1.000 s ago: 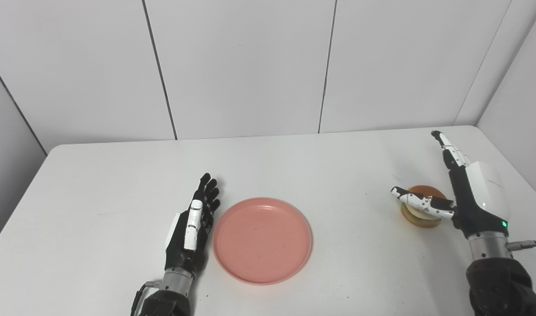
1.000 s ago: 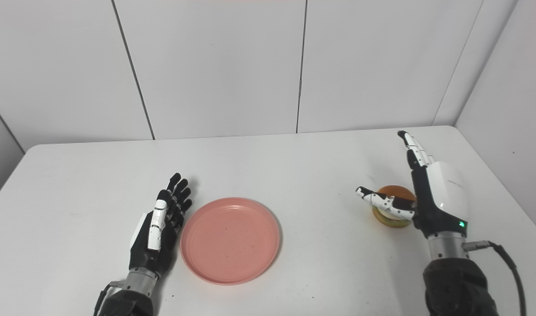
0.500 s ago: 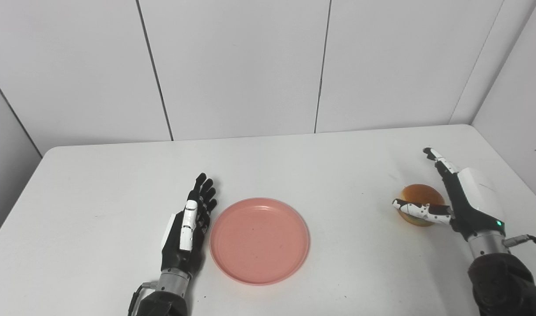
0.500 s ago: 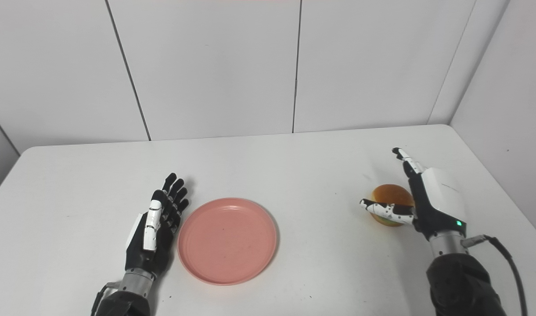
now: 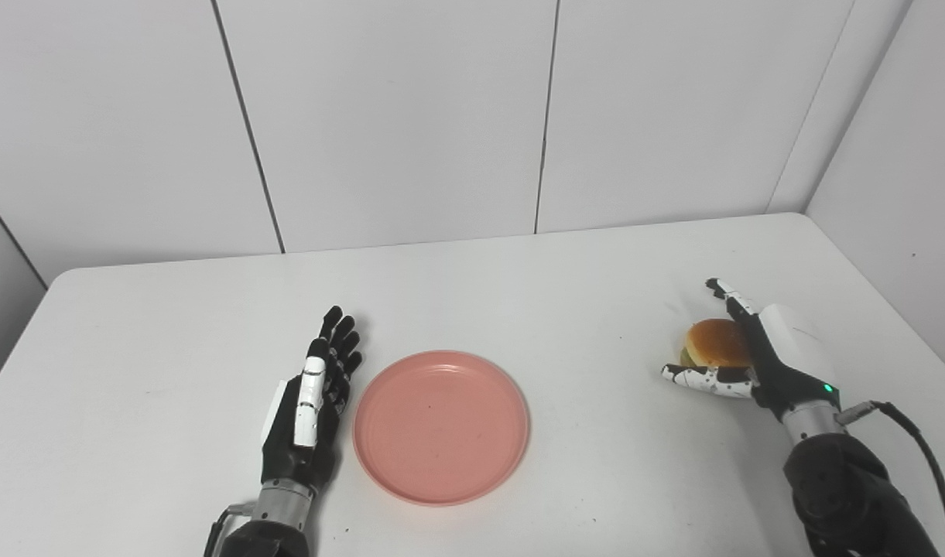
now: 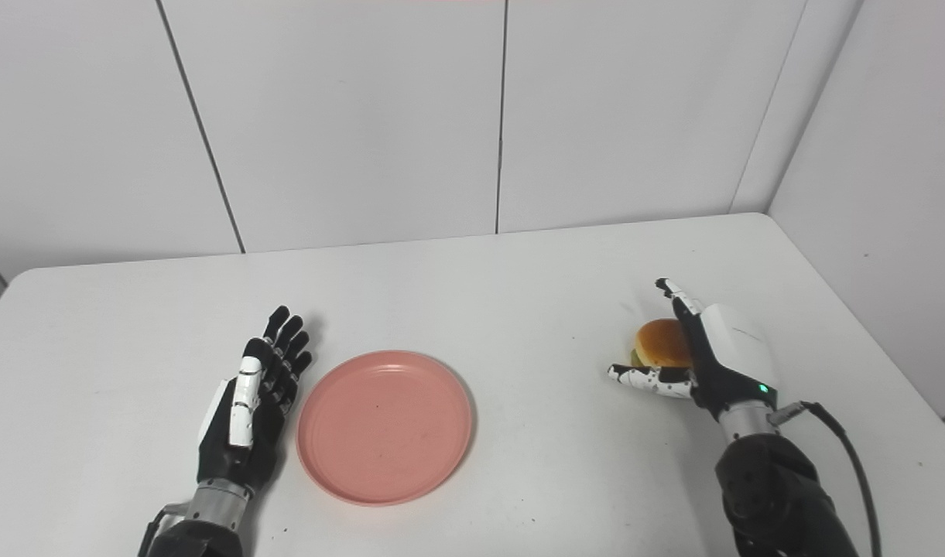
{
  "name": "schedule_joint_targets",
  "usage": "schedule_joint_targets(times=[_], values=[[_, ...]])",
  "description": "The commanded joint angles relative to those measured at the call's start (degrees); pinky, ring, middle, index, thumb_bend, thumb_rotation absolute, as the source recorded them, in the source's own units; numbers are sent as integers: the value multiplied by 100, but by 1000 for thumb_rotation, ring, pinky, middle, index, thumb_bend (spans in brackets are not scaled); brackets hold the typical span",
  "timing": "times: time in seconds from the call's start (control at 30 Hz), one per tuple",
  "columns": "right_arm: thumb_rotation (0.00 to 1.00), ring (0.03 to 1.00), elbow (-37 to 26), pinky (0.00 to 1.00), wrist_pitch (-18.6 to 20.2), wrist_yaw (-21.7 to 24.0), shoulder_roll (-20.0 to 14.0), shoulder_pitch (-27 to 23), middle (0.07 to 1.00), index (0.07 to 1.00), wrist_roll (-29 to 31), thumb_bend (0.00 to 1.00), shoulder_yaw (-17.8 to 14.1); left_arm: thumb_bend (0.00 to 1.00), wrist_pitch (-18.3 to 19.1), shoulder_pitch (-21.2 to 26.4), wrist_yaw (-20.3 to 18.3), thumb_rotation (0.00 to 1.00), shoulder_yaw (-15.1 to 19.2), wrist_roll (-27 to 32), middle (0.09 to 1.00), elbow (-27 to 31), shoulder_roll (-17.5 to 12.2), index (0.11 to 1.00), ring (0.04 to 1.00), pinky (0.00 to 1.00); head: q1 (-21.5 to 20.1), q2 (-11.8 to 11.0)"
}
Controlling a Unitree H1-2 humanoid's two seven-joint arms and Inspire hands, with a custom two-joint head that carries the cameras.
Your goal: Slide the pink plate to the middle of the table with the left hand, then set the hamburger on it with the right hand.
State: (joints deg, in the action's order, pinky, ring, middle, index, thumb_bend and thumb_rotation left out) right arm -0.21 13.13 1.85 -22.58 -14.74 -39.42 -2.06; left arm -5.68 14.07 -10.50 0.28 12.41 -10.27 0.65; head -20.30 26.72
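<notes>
The hamburger (image 5: 716, 343) is cupped on the surface, not yet clasped, by the spread right hand (image 5: 758, 356); if closed unevenly, it could be squashed or knocked aside. The pink plate (image 5: 441, 425) is flanked by the released left hand (image 5: 311, 402).

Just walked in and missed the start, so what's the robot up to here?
The pink plate sits near the middle of the white table, and the left hand is held open and sideways above the table just beside its left rim. Over on the right, the right hand is cupped around the hamburger, fingers behind it and thumb in front, not yet closed on it. The burger is not on the plate yet.
</notes>
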Motion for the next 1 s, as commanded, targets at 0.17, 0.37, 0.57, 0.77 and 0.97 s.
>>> schedule_joint_targets(times=[0.17,0.37,0.57,0.77,0.97], values=[[307,831,-62,725,121,-124,-139,-249,869,872,-35,765,43,512,-174,-348,-213,1000,118,159,1000,-453,-210,1000,1000,1000,-222,-1],[167,805,-25,721,157,-246,-118,-273,835,841,-159,649,139,508,-132,-329,-308,1000,160,241,1000,-462,-262,1000,1000,1000,-412,-13],[60,783,12,699,160,-389,-102,-294,812,819,-176,560,187,492,-47,-328,-257,1000,166,250,1000,-403,-305,1000,1000,1000,-480,4],[0,308,22,212,29,-686,-50,-281,514,769,-167,530,180,471,43,-325,-293,1000,201,369,1000,-353,-322,1000,1000,1000,-531,6],[0,451,-16,259,103,-896,36,-278,495,696,-179,518,168,474,82,-320,-205,1000,188,323,1000,-315,-341,1000,1000,1000,-571,-8]])
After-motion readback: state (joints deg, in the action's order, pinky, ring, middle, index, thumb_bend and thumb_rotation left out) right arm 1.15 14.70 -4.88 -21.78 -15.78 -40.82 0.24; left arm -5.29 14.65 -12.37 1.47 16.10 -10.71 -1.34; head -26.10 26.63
